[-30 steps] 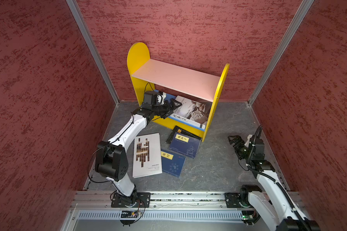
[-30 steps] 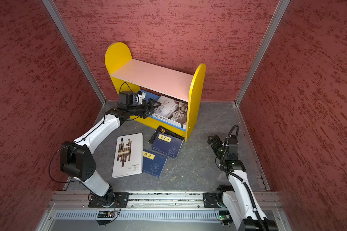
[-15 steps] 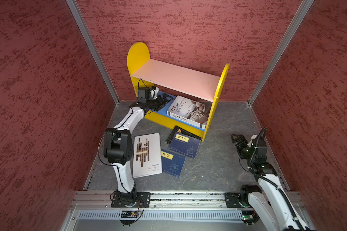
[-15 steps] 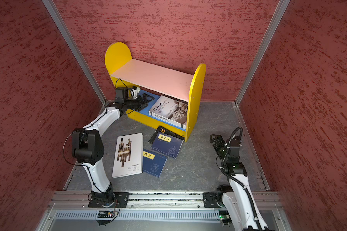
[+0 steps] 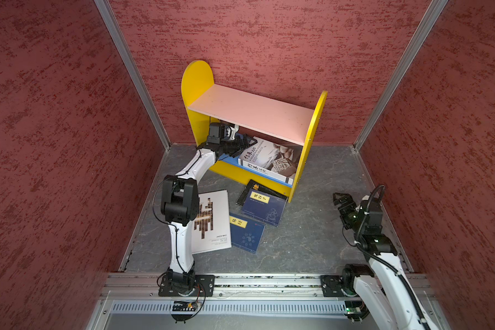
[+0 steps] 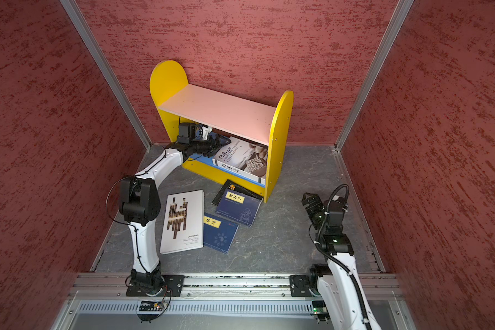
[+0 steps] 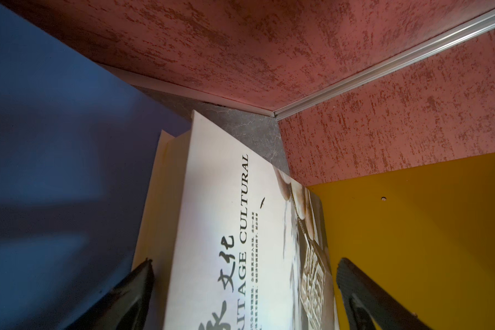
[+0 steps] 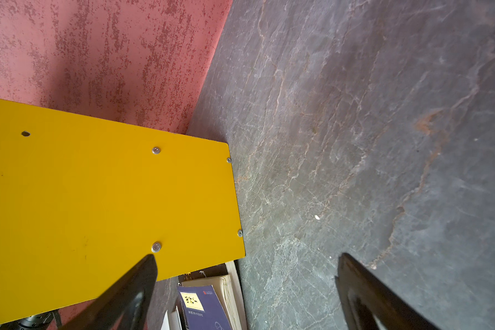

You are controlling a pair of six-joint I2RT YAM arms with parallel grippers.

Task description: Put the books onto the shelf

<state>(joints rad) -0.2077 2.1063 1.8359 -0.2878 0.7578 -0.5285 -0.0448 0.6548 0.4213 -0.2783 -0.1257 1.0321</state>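
A large white book (image 5: 269, 160) lay flat on the blue lower board (image 5: 231, 163) of the yellow-sided, pink-topped shelf (image 5: 197, 83); before the shelf lay a white brown-barred book (image 5: 213, 225) and two navy books (image 5: 265, 207) (image 5: 245, 236), one atop a black book (image 5: 251, 187).

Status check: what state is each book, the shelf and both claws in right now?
shelf: upright, top board bare.
Heritage book: on lower board, flat.
bar-cover book: closed, flat on floor.
black book: on floor, mostly covered.
far navy book: flat, atop black book.
near navy book: flat on floor.
left claw: open, around Heritage book's end.
right claw: open, empty.
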